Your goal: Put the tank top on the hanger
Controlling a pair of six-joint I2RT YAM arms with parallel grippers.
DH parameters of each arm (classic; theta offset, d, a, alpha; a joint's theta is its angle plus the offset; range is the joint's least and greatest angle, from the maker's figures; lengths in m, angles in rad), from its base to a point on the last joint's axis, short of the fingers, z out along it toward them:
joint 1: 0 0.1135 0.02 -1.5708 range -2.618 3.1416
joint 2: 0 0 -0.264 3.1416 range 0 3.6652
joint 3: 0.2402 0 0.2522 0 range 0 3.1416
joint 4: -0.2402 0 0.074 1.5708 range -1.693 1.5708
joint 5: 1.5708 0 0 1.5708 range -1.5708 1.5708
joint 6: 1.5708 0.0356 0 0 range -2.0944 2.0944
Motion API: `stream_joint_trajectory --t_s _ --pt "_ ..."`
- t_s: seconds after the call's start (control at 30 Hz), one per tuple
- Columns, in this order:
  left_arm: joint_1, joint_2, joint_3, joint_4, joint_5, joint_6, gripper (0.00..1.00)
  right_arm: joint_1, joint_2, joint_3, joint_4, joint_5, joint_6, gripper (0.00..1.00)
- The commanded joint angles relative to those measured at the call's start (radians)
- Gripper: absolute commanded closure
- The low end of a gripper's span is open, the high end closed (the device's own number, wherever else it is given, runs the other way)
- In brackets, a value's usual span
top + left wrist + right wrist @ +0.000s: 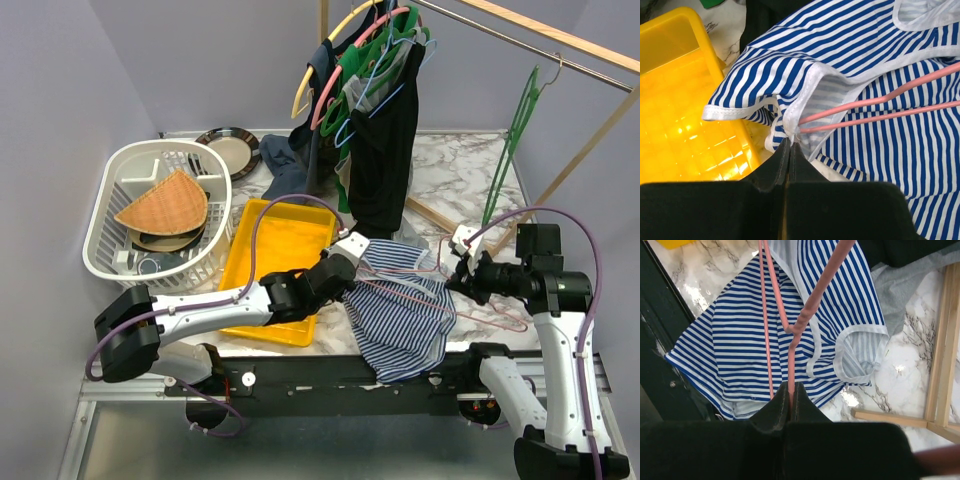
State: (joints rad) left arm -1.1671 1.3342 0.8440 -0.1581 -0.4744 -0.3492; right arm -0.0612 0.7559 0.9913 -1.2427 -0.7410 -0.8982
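Top external shows the tank top (pixel 400 325) draped over the table's (pixel 460 180) near edge, the left gripper (pixel 790 145) jaws pinching its white-edged opening wide while the right gripper (pixel 791 387) jaws clamp the hanger (pixel 810 305), probably to thread it.

Left arm (pixel 200 310) stretched low toward the right, left hand (pixel 790 146) fingers pinched together on the tank top (pixel 880 45) hem, right arm (pixel 560 330) upright, elbow bent, right hand (pixel 791 388) pointing left, clamped on the hanger (pixel 812 302) wire
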Motion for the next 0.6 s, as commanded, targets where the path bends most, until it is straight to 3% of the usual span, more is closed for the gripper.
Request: stream_joint_trajectory --t_s 0.0,0.57 --pt "-0.009 -0.03 0.053 -0.043 0.026 -0.007 1.0 -0.006 0.008 0.007 0.048 -0.069 0.041 1.0" --pt "-0.042 -0.038 0.216 -0.109 0.077 0.021 1.0 0.058 0.062 -0.029 0.14 -0.155 0.018 0.99"
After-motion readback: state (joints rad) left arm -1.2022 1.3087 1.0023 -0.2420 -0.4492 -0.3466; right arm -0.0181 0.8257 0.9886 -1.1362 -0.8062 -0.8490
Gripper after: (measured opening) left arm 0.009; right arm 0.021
